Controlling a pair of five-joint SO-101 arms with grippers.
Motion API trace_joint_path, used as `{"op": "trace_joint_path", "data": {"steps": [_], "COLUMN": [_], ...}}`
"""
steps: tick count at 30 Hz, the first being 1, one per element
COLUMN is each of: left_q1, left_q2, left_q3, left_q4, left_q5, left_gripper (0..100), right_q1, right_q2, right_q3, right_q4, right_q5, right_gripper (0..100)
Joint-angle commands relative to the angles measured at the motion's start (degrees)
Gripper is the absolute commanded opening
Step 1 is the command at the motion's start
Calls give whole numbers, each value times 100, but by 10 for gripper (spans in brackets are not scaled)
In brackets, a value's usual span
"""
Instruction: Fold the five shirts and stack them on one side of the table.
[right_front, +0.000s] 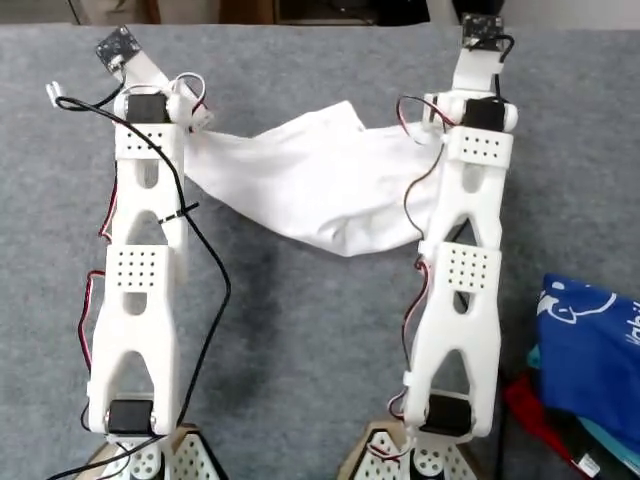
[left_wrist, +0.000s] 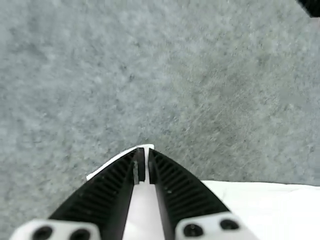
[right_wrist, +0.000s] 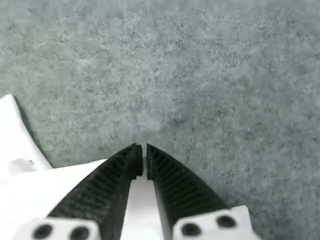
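Observation:
A white shirt hangs stretched between my two arms above the grey table, sagging in the middle. My left gripper is shut on the shirt's left edge, with white cloth pinched between its black fingers. My right gripper is shut on the shirt's right edge, and white cloth spreads beside its fingers. In the high view the left arm's wrist holds the shirt at the far left and the right arm's wrist holds it at the far right.
A pile of shirts lies at the table's right edge, a blue one on top and a red one under it. Grey carpet-like table surface stretches between and in front of the arms.

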Motion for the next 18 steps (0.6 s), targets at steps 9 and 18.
{"op": "trace_joint_path", "data": {"steps": [9, 18], "left_q1": [-466, -651], "left_q2": [-1402, -2712], "left_q3": [-316, -316], "left_q4": [457, 1116], "left_q5": [202, 132], "left_gripper": [21, 21], "right_q1": [-215, -576], "right_q2": [-1851, -4251], "right_q3": [-295, -295], "right_q4": [448, 1240], "right_q5": [-62, -62], "right_gripper": [5, 5]}}
